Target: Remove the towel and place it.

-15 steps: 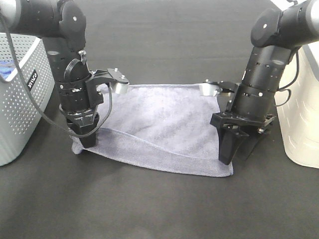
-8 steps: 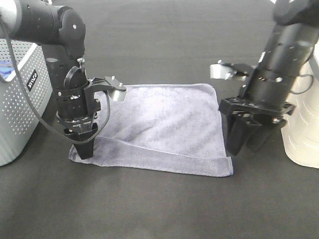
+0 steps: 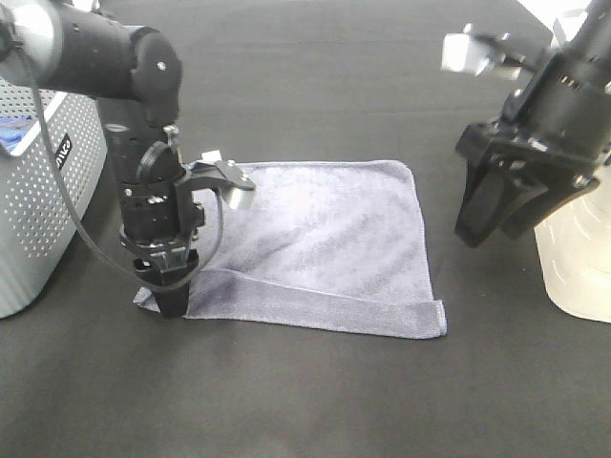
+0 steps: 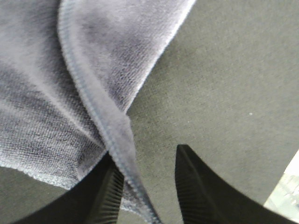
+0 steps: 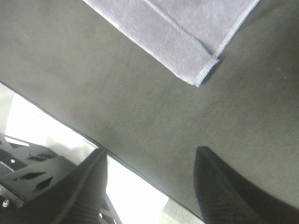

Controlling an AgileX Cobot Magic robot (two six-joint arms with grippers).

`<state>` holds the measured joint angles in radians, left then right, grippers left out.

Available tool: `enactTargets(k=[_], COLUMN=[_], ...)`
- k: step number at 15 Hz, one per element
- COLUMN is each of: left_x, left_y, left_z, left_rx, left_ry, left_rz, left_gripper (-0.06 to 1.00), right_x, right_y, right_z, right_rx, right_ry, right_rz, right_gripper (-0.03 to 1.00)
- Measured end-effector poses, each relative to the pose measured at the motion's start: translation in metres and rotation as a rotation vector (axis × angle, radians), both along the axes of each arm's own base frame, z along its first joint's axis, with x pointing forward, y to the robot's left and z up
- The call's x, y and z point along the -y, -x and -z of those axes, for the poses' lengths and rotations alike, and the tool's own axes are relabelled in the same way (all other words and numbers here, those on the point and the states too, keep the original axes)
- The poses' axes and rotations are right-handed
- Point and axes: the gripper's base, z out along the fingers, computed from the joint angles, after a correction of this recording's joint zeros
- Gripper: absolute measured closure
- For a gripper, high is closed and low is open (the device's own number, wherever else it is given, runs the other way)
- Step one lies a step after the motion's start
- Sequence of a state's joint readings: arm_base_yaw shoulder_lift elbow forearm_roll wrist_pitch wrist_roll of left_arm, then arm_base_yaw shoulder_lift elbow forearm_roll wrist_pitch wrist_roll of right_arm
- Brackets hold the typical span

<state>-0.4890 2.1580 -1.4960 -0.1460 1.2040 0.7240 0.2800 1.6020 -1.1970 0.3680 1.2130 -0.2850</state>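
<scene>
Your towel (image 3: 325, 239) lies spread flat in the middle of the black table (image 3: 305, 401), with its near edge folded back over itself in a narrow band. Expect it to be light, soft and limp: it will sag and drape from whatever point you pinch, and the plush pile should give the pads decent purchase. The near-left corner looks like the sensible place to take hold, and your left gripper (image 3: 172, 301) stands right on it, pointing down. The wrist view shows its jaws apart, a ridge of the towel running down into the gap between them, but nothing is pinched yet. Your right gripper (image 3: 489, 229) hangs to the right of the towel, well apart from it, jaws spread and empty. Mind the grey perforated basket (image 3: 38, 219) close on the left of the left arm, and the white container (image 3: 578, 277) just beyond the right gripper; a trailing corner could drag across either.
</scene>
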Motion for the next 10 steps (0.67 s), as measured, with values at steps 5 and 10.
enactTargets(k=[5, 10], left_x=[-0.003, 0.000], left_y=[-0.004, 0.001], left_z=[0.001, 0.001], left_rx=[0.060, 0.004], left_ry=[-0.073, -0.036], left_rz=[-0.062, -0.049], left_gripper=[0.91, 0.94], right_x=[0.003, 0.003], right_y=[0.009, 0.010], right_z=[-0.018, -0.020], right_rx=[0.057, 0.058], right_ry=[-0.016, -0.017], right_rz=[0.007, 0.029], right_gripper=[0.46, 0.46])
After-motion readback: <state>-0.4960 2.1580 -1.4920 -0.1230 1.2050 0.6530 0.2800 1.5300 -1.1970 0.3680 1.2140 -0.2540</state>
